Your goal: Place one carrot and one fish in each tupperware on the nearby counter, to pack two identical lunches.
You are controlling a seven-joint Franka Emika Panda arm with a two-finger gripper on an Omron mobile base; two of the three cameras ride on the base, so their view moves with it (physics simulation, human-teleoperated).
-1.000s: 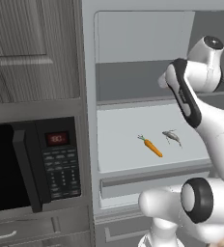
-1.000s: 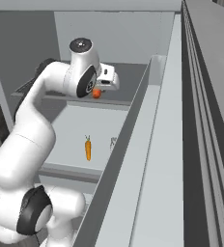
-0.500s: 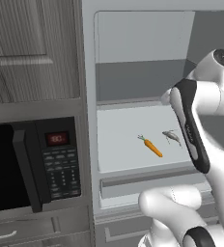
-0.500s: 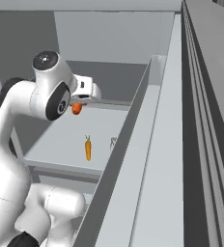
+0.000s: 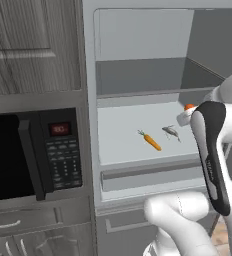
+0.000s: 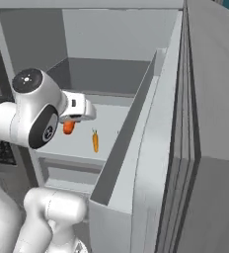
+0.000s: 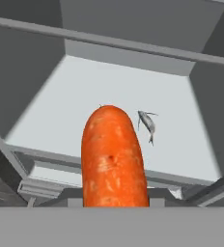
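My gripper (image 6: pixel 70 122) is shut on an orange carrot (image 6: pixel 68 128), held in the air in front of the open fridge's pale grey shelf (image 5: pixel 123 130). In the hand view this carrot (image 7: pixel 114 157) stands large between the jaws and covers the fingertips. Its tip (image 5: pixel 189 106) peeks out from behind my forearm in the left base view. A second carrot (image 5: pixel 150 141) lies on the shelf, with a small grey fish (image 5: pixel 171 132) just to its right. The fish (image 7: pixel 147 123) also lies beyond the held carrot. The tupperware and the counter are out of view.
The open fridge door (image 6: pixel 136 148) stands along the right side of the shelf. A pale drawer front (image 5: pixel 148 175) runs under the shelf. A black microwave (image 5: pixel 38 150) sits to the fridge's left under dark wood-grain cabinets (image 5: pixel 33 45). A higher shelf (image 5: pixel 143 75) lies above.
The arm has drawn back out of the fridge with the carrot in its grip, away from the shelf and lower. The carrot and fish on the shelf have not moved.
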